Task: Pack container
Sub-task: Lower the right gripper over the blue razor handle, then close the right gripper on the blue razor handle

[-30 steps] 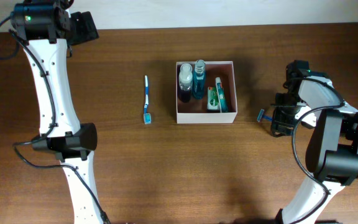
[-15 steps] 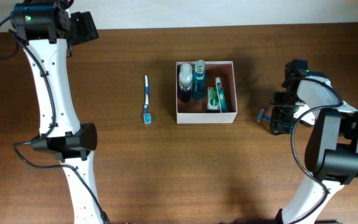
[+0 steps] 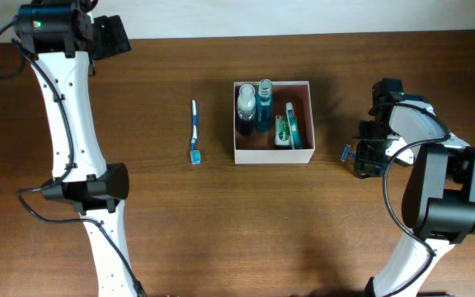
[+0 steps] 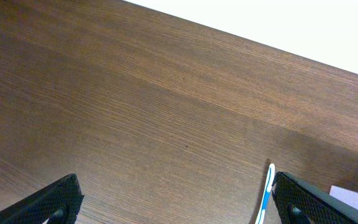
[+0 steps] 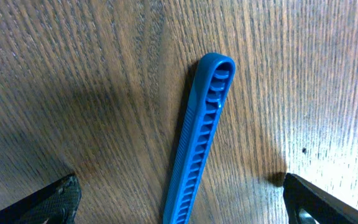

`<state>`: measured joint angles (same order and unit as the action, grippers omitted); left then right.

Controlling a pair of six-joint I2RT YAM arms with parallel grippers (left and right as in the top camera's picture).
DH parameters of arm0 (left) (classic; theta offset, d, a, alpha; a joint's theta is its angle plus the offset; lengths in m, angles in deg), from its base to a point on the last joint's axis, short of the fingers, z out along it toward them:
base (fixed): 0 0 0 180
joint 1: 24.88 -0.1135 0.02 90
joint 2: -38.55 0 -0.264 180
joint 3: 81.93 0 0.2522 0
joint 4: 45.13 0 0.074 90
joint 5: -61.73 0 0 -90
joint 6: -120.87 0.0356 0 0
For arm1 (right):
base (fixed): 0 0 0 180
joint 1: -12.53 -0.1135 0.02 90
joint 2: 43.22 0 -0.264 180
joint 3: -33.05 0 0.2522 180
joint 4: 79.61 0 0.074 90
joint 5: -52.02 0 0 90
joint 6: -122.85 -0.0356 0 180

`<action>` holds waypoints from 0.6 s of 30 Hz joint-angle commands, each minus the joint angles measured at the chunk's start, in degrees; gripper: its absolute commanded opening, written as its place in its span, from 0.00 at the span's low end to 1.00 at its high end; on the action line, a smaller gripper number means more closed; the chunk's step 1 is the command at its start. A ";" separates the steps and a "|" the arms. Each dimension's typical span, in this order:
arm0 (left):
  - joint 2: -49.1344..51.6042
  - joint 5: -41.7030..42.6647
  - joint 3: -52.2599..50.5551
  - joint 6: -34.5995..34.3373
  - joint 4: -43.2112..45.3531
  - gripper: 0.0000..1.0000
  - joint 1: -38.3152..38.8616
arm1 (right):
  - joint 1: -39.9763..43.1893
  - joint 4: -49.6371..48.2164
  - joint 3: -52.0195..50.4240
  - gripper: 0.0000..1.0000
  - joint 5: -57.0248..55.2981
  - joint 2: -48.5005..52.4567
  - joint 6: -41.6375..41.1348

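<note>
The container (image 3: pixel 303 153) is a square white-walled box with a pinkish-brown inside at the table's middle. It holds two bottles (image 3: pixel 254 103) and a green tube (image 3: pixel 284 128). A blue and white toothbrush (image 3: pixel 195 132) lies on the table left of it and shows in the left wrist view (image 4: pixel 265 198). A blue razor (image 3: pixel 347 153) lies right of the box. My right gripper (image 3: pixel 368 157) is open, low over the razor's ribbed blue handle (image 5: pixel 197 143), a finger on either side. My left gripper (image 3: pixel 114 37) is open, high at the far left.
The wooden table (image 3: pixel 262 231) runs to a pale edge at the back (image 3: pixel 303 12). The left arm's base (image 3: pixel 89 190) stands at the left, the right arm's base (image 3: pixel 448 198) at the right.
My right gripper has shifted slightly left, nearer the razor. The left arm and the things on the table have not moved.
</note>
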<state>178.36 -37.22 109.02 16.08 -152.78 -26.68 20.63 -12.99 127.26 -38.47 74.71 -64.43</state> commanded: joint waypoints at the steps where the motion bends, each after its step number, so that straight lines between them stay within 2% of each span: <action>1: -1.81 0.17 -0.09 -0.59 -0.07 0.99 -0.24 | -0.63 0.98 -0.66 0.99 -1.99 1.44 -0.04; 18: -1.81 0.20 -0.09 -0.59 -0.07 1.00 -0.24 | -0.63 3.65 -0.68 1.00 -3.08 1.44 -0.07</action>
<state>178.36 -37.22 109.02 16.08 -152.78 -26.68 20.58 -10.59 127.39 -39.50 74.71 -64.43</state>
